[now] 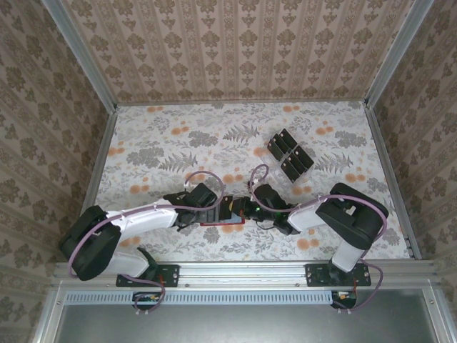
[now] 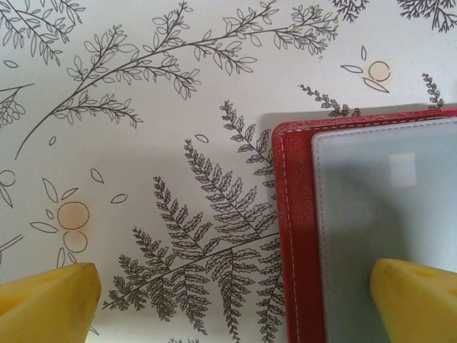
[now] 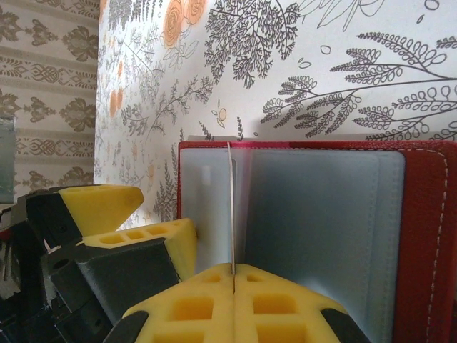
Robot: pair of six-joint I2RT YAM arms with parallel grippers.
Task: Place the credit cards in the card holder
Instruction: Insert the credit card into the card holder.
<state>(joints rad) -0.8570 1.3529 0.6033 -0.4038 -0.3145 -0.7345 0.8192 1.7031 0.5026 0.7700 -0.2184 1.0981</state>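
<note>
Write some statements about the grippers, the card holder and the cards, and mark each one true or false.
1. The red leather-like card holder lies open on the floral table. True.
2. The left gripper is shut. False: it is wide open, with one yellow fingertip over the holder's grey sleeve.
3. The right gripper is shut on a thin pale sheet standing on edge in the holder. True.
4. The black rectangular cards lie inside the holder. False: they sit in a group farther back on the right, apart from it.
</note>
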